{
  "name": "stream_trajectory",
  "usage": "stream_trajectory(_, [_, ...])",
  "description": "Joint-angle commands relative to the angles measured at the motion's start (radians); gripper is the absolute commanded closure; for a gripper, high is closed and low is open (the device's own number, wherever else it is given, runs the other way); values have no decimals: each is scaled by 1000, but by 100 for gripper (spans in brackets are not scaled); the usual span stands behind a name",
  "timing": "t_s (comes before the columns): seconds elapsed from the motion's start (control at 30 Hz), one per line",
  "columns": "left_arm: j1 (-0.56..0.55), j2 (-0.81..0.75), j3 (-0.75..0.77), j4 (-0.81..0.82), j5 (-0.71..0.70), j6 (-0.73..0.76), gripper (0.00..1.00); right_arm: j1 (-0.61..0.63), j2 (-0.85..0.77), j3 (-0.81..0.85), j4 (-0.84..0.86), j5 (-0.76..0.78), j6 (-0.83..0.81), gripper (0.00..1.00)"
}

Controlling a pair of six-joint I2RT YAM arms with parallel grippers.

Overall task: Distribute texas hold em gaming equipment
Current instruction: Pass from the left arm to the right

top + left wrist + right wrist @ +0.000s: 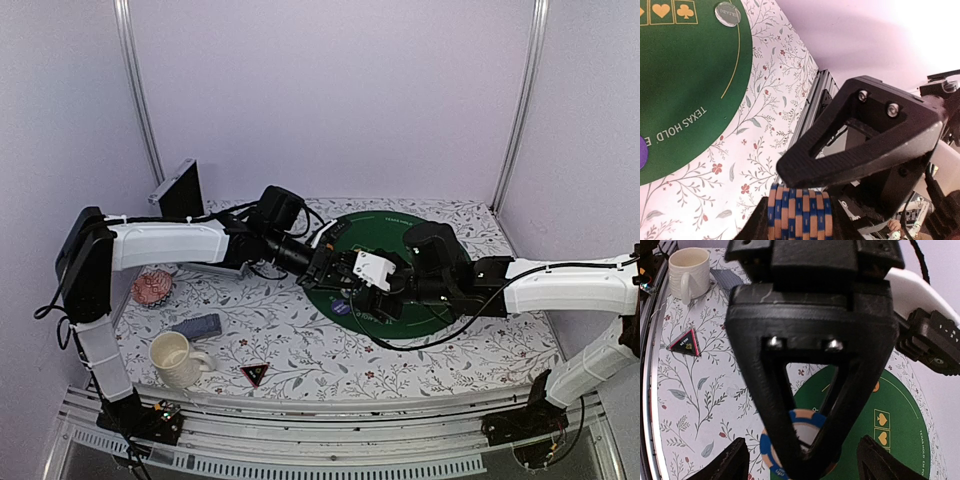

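Floral tablecloth (300, 340) | left tool (799, 200) pinching blue-orange striped chip stack (800, 216) | right tool (810, 462) apparently spread

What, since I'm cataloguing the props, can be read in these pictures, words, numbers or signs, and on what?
"TEXAS HOLD", then an E, the rest cut off by the frame: green mat.
Heart and club signs in yellow boxes: same mat, left wrist view.
Spade and heart signs in yellow boxes: same mat, right wrist view.
Round button: print too blurred to read.
Black triangular marker: print too small to read.
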Motion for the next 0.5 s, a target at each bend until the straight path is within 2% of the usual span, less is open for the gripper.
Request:
stream_trajectory(0.0, [-11,-1,-1,57,44,-14,100,1,18,-17,114,40,0,29])
stream_trajectory(0.13, [-11,0,-3,58,45,-14,100,1,48,-5,133,44,-3,40])
stream_trajectory(0.27, [-11,-5,-6,58,42,-13,100,2,70,11,120,47,-15,42])
stream_trajectory(0.4, [-10,-4,-10,58,42,-15,100,2,66,9,119,52,-16,53])
stream_trajectory(0.47, [-10,-3,-10,58,42,-16,100,2,62,9,118,61,-12,55])
